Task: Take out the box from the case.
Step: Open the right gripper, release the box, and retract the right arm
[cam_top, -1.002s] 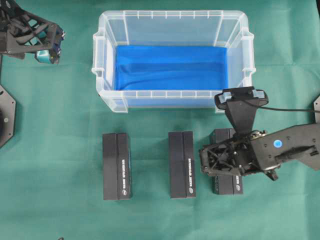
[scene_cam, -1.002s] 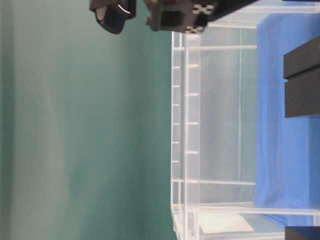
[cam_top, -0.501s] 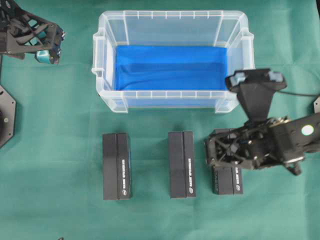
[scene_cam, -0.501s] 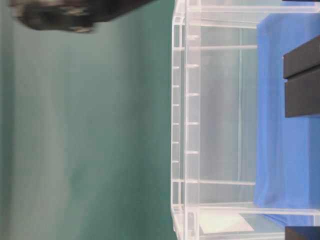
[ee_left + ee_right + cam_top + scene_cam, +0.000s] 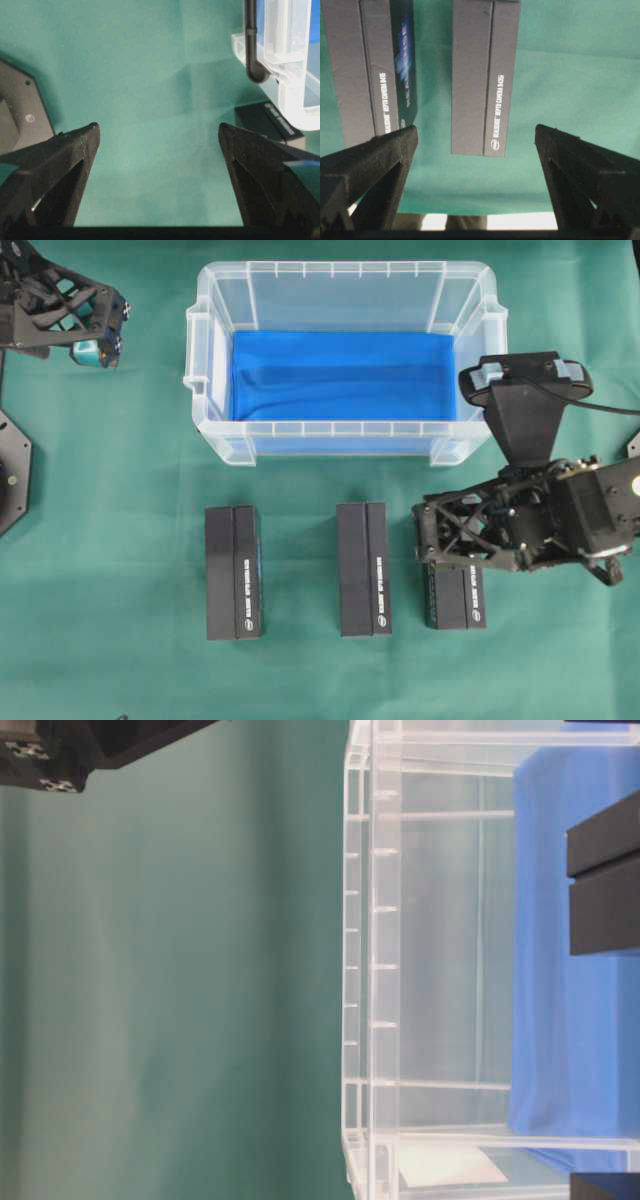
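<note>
1. Two tools stand wide open, holding nothing: the right tool (image 5: 432, 545) hovers over the rightmost box (image 5: 455, 595) on the green surface (image 5: 120, 540), the left tool (image 5: 95, 345) well apart.
2. A second ago, the right tool sat lower, nearer the middle box (image 5: 364, 569).
3. The case (image 5: 345, 430), clear with a blue sheet (image 5: 340, 375), sits behind three dark boxes; the left box (image 5: 233, 572) completes the row.

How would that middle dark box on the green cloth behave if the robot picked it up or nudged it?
The middle box looks like stiff printed cardboard with sharp edges, so it probably keeps its shape. It lies flat on a long face, so a push should slide it, not roll or tip it. Its smooth faces might be somewhat slippery.
</note>
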Motion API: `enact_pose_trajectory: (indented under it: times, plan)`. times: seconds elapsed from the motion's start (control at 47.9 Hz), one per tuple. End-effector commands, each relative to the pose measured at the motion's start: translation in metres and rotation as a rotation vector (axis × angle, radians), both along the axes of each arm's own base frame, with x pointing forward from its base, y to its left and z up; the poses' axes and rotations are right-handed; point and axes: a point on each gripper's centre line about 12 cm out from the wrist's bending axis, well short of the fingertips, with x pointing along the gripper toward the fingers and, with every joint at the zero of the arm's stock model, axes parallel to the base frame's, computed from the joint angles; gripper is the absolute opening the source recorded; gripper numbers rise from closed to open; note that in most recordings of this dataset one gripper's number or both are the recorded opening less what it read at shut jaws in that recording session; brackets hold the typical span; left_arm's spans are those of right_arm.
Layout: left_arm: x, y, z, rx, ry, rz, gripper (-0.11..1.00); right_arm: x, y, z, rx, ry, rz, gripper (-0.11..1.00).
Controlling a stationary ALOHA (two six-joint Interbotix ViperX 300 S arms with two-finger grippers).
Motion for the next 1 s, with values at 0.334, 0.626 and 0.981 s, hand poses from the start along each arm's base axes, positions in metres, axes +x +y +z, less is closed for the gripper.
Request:
enact_pose_trajectory:
  times: [0.334, 0.626, 0.981]
  plan:
    - [0.001, -0.001, 0.01, 0.01, -0.035, -0.003, 0.96, -0.046, -0.003, 0.012, 0.022, -0.04, -0.005, 0.91]
    - [0.0, -0.001, 0.01, 0.011, -0.037, 0.003, 0.96, -0.091, -0.004, 0.013, 0.027, -0.034, -0.01, 0.91]
    - [0.001, 0.0, 0.01, 0.012, -0.035, 0.009, 0.96, -0.108, -0.007, 0.012, 0.018, -0.024, -0.017, 0.91]
